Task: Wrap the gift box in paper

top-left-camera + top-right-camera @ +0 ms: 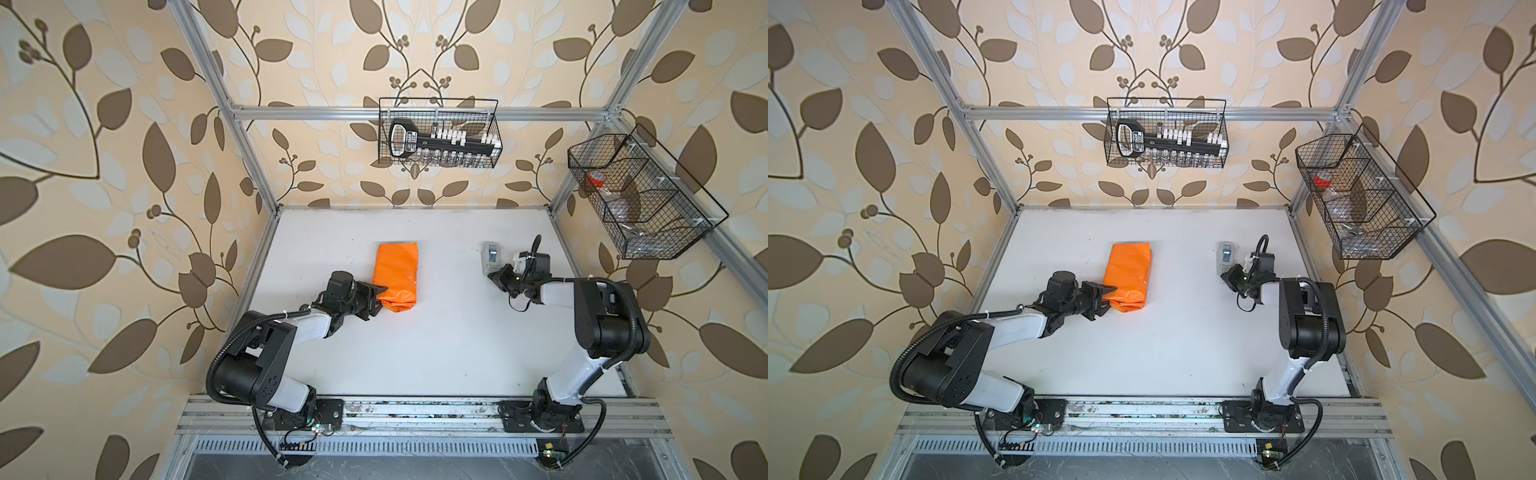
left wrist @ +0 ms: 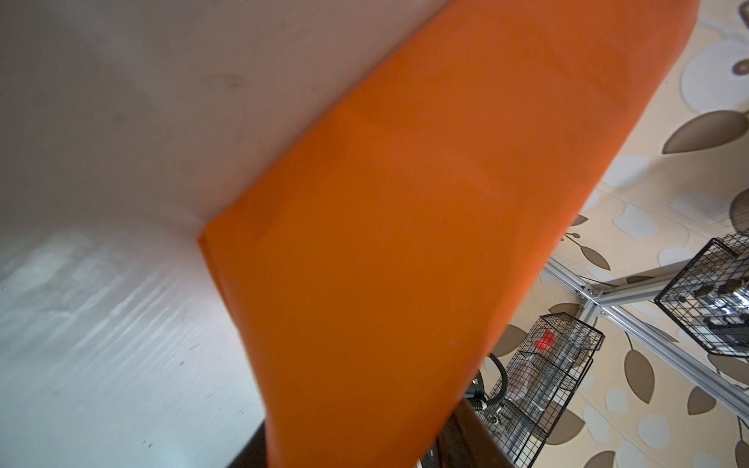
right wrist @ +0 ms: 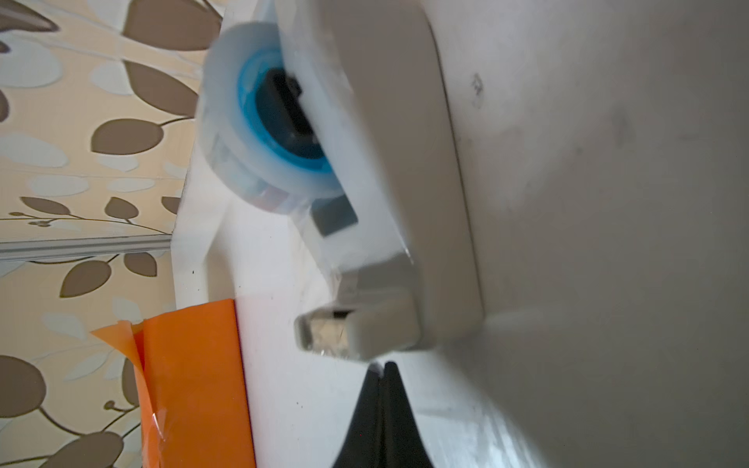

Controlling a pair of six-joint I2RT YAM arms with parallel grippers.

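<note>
White table: orange paper tube-wrapped, left hand pinching end; right hand pressed together.

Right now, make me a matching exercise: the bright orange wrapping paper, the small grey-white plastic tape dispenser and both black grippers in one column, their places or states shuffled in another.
1. bright orange wrapping paper
2. small grey-white plastic tape dispenser
3. left gripper
4. right gripper

A. shut, tips by the dispenser's cutter
B. right side of the white table, blue-cored roll inside
C. folded into a long bundle
D. at the bundle's near left corner

Pairs: 1-C, 2-B, 3-D, 4-A
</note>
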